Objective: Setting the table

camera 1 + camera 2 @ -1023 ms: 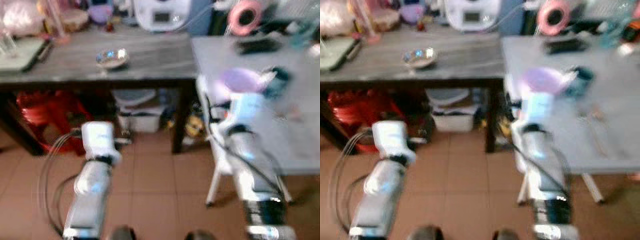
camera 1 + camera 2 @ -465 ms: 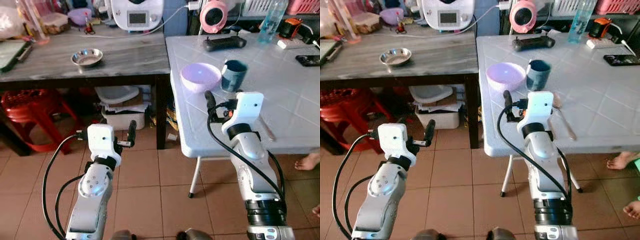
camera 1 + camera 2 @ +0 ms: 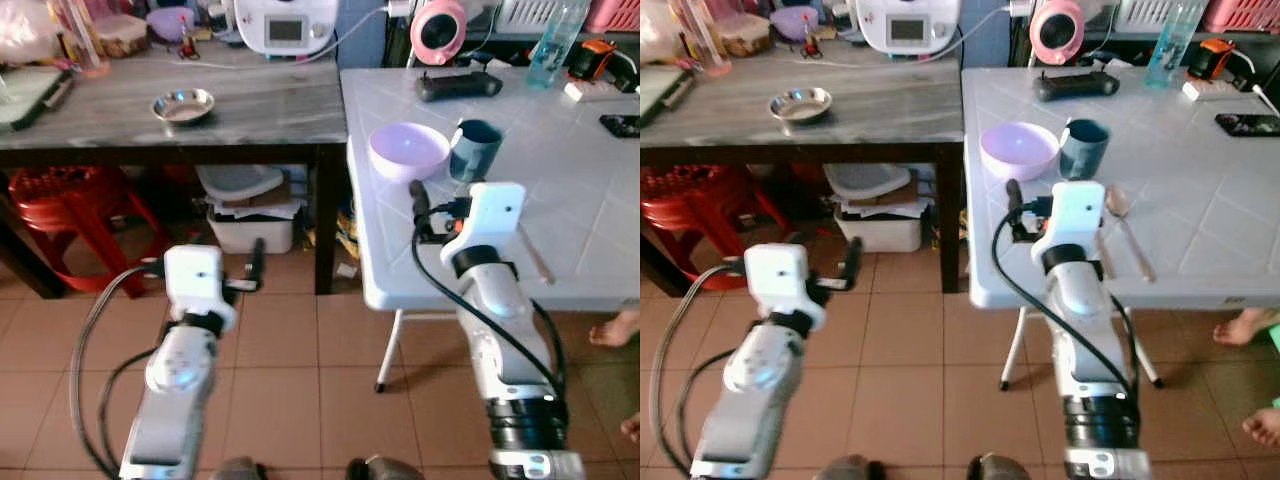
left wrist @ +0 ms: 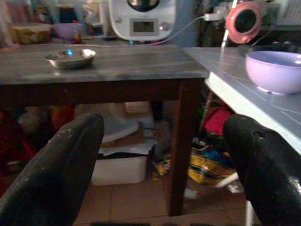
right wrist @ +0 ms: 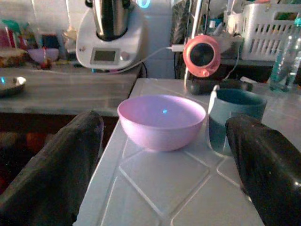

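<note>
A lilac bowl [image 3: 408,150] and a dark teal cup [image 3: 474,150] stand side by side near the left edge of the white table [image 3: 580,200]. A metal spoon [image 3: 1118,205] lies in front of the cup, its handle pointing toward the table's front. My right gripper [image 5: 163,121] hovers open over the table's front left corner, just short of the bowl, with nothing in it. My left gripper [image 4: 162,122] is open and empty above the floor, facing the dark wooden table [image 3: 250,110]. A small steel bowl [image 3: 183,104] rests on that table.
A white appliance [image 3: 285,25] and jars line the wooden table's back, and a green tray lies at its left end. Under it are a red stool [image 3: 60,200] and plastic boxes [image 3: 250,210]. A black controller [image 3: 458,85], bottle and phone lie on the white table. A person's bare foot [image 3: 615,328] is on the tiles at right.
The head views were blurred a second ago and are sharp now; the camera has shifted slightly. Both grippers stay open and empty, and bowl, cup and spoon have not moved.
</note>
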`<state>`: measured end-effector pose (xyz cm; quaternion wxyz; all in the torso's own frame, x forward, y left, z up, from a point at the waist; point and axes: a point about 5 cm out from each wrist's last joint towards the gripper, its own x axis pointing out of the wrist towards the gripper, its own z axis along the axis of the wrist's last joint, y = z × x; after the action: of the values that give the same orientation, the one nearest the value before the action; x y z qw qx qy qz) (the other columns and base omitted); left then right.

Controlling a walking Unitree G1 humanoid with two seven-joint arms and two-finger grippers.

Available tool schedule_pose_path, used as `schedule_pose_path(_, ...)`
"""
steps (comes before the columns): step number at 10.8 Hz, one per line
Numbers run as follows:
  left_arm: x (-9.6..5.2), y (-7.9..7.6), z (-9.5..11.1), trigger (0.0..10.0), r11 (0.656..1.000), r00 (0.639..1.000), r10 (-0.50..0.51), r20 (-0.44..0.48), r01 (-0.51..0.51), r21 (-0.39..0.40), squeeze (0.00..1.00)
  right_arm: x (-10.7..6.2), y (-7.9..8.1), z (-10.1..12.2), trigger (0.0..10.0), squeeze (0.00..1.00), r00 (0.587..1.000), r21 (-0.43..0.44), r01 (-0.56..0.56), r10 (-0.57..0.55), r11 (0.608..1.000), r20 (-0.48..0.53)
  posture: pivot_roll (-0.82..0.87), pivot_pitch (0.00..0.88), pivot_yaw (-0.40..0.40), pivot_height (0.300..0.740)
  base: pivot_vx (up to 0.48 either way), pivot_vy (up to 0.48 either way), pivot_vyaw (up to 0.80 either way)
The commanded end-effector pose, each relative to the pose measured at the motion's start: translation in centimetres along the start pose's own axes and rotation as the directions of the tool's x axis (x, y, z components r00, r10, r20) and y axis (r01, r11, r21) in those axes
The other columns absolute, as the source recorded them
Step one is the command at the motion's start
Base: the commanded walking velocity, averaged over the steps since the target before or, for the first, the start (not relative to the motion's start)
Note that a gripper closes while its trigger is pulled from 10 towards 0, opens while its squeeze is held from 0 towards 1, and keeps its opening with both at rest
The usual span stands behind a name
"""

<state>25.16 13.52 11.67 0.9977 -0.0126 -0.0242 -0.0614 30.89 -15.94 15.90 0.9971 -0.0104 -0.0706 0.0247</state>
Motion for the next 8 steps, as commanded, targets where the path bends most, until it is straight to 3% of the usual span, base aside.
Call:
schedule_pose_path(1, 0.2, -0.5, 0.3, 10.0, 1.000, 1.000, -0.027, 0.011, 0.027, -0.002, 0.00, 0.1, -0.2, 0.3, 10.0, 0.00, 1.000, -0.004, 0.010, -0.010, 1.000, 0.007, 0.03, 0.046, 0.031, 0.740, 0.244, -0.394, 0.00)
schedule_pose_path(3, 0.6, -0.2, 0.7, 10.0, 1.000, 1.000, -0.018, 0.025, 0.018, 0.000, 0.00, 0.2, -0.1, 0.5, 10.0, 0.00, 1.000, -0.007, 0.010, -0.010, 1.000, 0.015, 0.04, 0.059, 0.028, 0.740, 0.120, -0.394, 0.00)
schedule_pose_path(8, 0.4, 0.6, 0.5, 10.0, 0.998, 0.998, 0.058, 0.014, -0.059, 0.015, 0.00, 0.0, 0.0, 0.5, 10.0, 0.00, 1.000, -0.010, 0.001, -0.001, 1.000, 0.021, 0.04, 0.066, 0.034, 0.740, 0.000, 0.000, 0.00)
